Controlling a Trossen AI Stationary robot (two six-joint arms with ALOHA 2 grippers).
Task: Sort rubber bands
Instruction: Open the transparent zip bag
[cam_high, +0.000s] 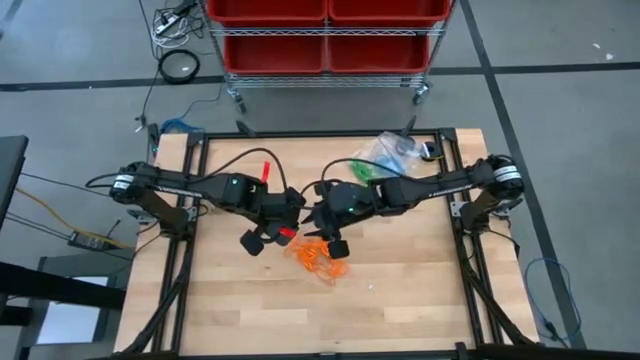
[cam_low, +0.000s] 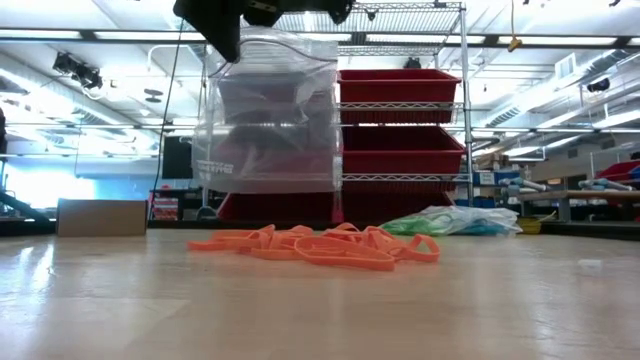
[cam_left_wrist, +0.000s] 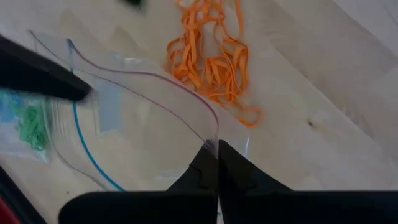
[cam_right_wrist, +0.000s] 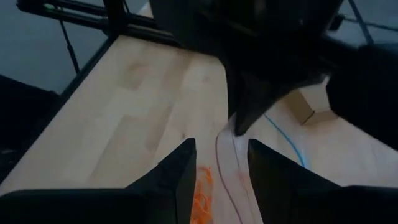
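A heap of orange rubber bands (cam_high: 318, 256) (cam_low: 320, 245) (cam_left_wrist: 211, 56) lies loose on the wooden table near its middle. Above it hangs a clear zip bag (cam_low: 265, 120) (cam_left_wrist: 143, 124) with its mouth open. My left gripper (cam_high: 298, 214) (cam_left_wrist: 217, 152) is shut on it. My right gripper (cam_high: 316, 214) (cam_right_wrist: 221, 143) faces the left one across the bag's mouth. It is open, and the bag's rim (cam_right_wrist: 227, 152) runs between its fingers. My left gripper pinches the bag's top rim (cam_left_wrist: 211, 127) between its two fingers, at one side of the open mouth. The fingers come from above, slanting down. The bag hangs below them, clear of the table. I cannot tell whether my right gripper touches the rim.
Clear bags holding green and blue bands (cam_high: 385, 155) (cam_low: 455, 220) lie at the table's far right. A wire rack with red bins (cam_high: 325, 30) stands beyond the far edge. Black frame rails (cam_high: 190, 200) run along the table's sides. Bare wood lies toward the near edge.
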